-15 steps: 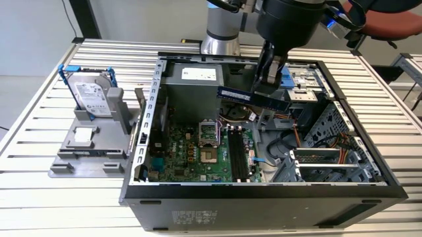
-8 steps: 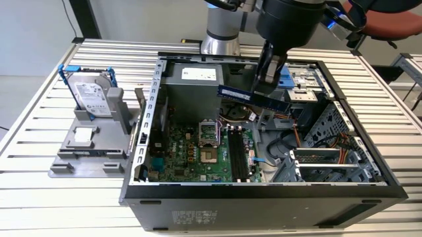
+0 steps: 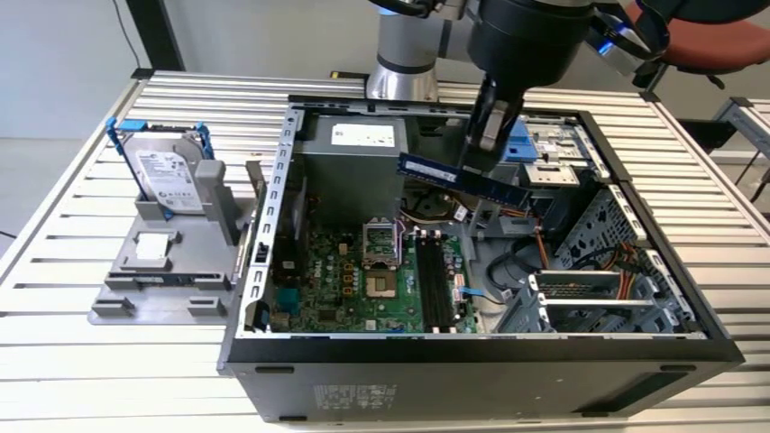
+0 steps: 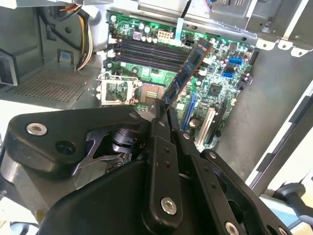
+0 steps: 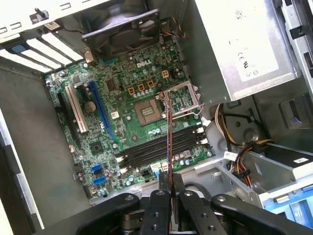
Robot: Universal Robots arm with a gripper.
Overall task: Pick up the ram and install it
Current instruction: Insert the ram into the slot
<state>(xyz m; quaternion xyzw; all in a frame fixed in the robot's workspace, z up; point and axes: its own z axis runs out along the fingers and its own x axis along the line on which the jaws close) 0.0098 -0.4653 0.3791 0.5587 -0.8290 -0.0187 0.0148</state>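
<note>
The ram [image 3: 463, 180] is in my jaws, clear of everything, in the air above the open computer case [image 3: 283, 180], over its middle and nearer the case's edge farthest from the exterior camera. In the first wrist view it runs edge-on [image 5: 169, 142], a thin line crossing the memory slots [image 5: 161, 147]. In the second wrist view its dark face and bluish label [image 4: 188, 73] slant out over the motherboard [image 4: 215, 83].

My gripper [image 3: 488, 135] is closed down to a narrow gap, the two fingers pressing flat on the stick's two faces, about mid-length along its upper edge as far as I can judge.

I take it for a light, stiff, brittle thing: no sag, little weight, but thin enough to pivot between smooth pads. The faces near the upper edge are the right hold, away from the contact edge underneath (and off the chips where possible).

Below it, the slots [image 3: 435, 284] lie side by side next to the processor socket [image 5: 146, 111] and look empty.

Outside the case, a silver hard drive [image 3: 169, 176] in a blue frame stands on a grey stand [image 3: 157, 271] near the slatted table's [image 3: 72, 343] edge at the exterior view's left.
</note>
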